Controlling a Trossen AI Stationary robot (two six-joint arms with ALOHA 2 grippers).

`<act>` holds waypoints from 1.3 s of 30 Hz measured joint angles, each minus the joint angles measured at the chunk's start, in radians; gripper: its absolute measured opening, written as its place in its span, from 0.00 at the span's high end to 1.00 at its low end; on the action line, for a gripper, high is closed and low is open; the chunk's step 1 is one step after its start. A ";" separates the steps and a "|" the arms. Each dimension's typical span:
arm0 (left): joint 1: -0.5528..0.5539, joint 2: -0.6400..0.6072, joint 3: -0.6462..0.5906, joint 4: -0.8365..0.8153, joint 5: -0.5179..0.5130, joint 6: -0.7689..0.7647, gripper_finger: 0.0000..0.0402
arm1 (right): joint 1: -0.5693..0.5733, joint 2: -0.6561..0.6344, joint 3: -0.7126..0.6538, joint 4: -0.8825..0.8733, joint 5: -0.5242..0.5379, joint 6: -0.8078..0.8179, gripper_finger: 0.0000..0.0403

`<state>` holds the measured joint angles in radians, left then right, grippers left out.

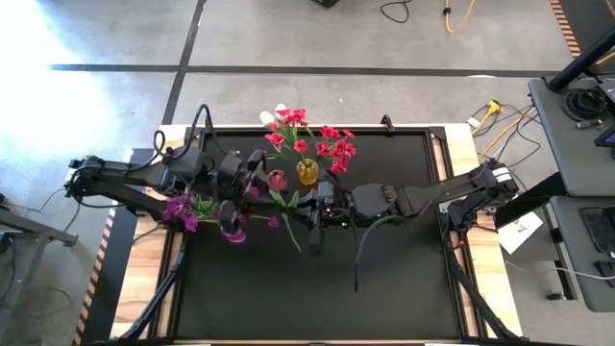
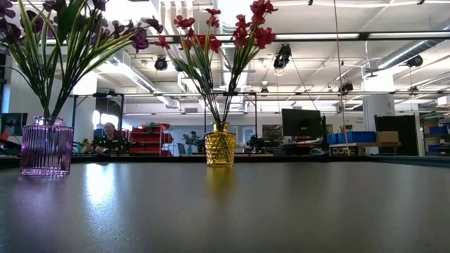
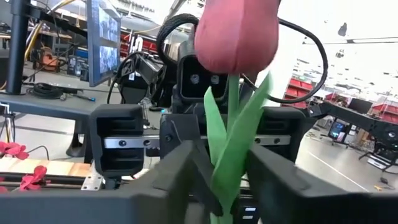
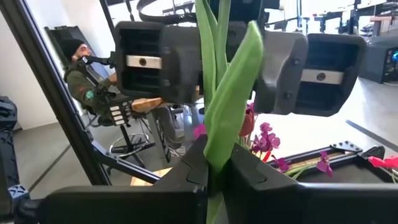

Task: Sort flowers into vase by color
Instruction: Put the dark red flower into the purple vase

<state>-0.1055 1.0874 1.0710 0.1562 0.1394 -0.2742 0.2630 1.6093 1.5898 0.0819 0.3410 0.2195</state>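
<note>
Two claws meet mid-frame above desk (image 1: 384, 279): right claw (image 4: 214, 165) clenched on pink bud (image 3: 235, 34) stem; left claw (image 3: 221, 177) brackets stem, grip unclear. You likely hand off before vase.

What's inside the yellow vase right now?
The yellow vase holds red and white flowers on thin green stems. How the stems sit inside the faceted glass cannot be seen, nor whether anything lies at the bottom.
</note>
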 joint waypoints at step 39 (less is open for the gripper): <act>-0.027 -0.616 -0.137 -0.787 -0.282 0.135 1.00 | 0.014 -0.101 0.027 -0.227 0.029 0.044 0.42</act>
<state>-0.1322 0.4716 0.9344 -0.6305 -0.1423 -0.1390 0.2768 1.5085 1.6165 -0.1450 0.3700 0.2634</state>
